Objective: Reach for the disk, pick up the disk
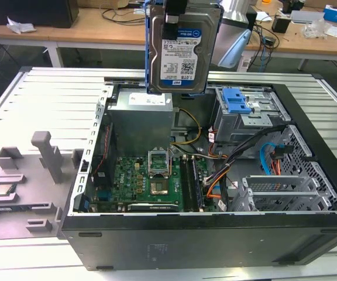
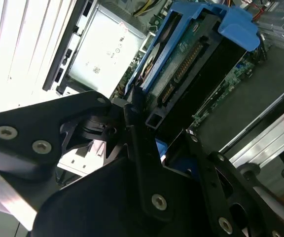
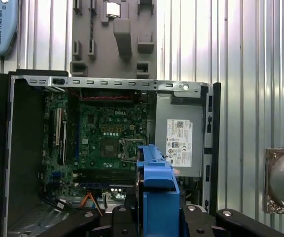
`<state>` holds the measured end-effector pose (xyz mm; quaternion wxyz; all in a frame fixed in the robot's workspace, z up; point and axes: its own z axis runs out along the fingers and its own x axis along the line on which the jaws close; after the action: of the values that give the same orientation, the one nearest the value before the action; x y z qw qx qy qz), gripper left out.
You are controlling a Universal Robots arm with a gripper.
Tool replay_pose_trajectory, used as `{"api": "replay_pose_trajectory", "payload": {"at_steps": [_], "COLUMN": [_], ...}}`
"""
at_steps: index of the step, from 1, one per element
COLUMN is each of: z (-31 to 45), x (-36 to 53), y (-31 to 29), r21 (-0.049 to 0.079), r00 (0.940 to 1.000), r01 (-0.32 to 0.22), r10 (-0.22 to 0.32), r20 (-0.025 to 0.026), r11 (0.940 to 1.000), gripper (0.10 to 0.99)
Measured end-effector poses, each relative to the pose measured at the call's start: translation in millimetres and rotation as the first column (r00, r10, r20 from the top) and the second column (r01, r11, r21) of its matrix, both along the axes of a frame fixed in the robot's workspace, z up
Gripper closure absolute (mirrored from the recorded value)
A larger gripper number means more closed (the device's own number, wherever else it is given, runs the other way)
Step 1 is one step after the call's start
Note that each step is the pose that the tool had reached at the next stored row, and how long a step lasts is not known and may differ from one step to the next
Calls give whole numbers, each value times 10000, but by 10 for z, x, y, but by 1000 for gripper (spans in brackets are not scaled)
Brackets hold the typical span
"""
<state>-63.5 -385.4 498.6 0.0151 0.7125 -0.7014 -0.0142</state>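
The claw (image 1: 172, 20) is closed on the top edge of the disk (image 1: 183, 50) and holds it clear in the air, above the far side of the open computer case (image 1: 157, 246). In the exterior view the disk hangs upright with its white-and-blue label facing the camera and its blue rails running down both sides. It touches nothing below it. Beneath it sits the grey power supply (image 1: 142, 117), and nearer lies the green motherboard (image 1: 139, 181).

In the second wrist view black fingers (image 2: 132, 116) press against the blue rail at the disk's end, with the connector edge of the drive showing beyond them.

Toward the exterior view's right, inside the case, the metal drive cage with its blue latch (image 1: 237, 102) stands well apart from the disk. On the exterior view's left a grey fixture (image 1: 45, 152) rests on the ribbed metal tabletop (image 1: 51, 99), with a small square chip (image 1: 2, 190) seated in it.
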Motion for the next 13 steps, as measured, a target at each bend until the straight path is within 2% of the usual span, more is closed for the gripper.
{"api": "replay_pose_trajectory", "payload": {"at_steps": [7, 13], "z": [0, 0], "x": [0, 0], "y": [-107, -221], "r21": [1, 1], "r00": [10000, 10000], "r01": [1, 0], "r10": [-1, 0], "r20": [0, 0], "r11": [10000, 10000], "gripper": [718, 718]}}
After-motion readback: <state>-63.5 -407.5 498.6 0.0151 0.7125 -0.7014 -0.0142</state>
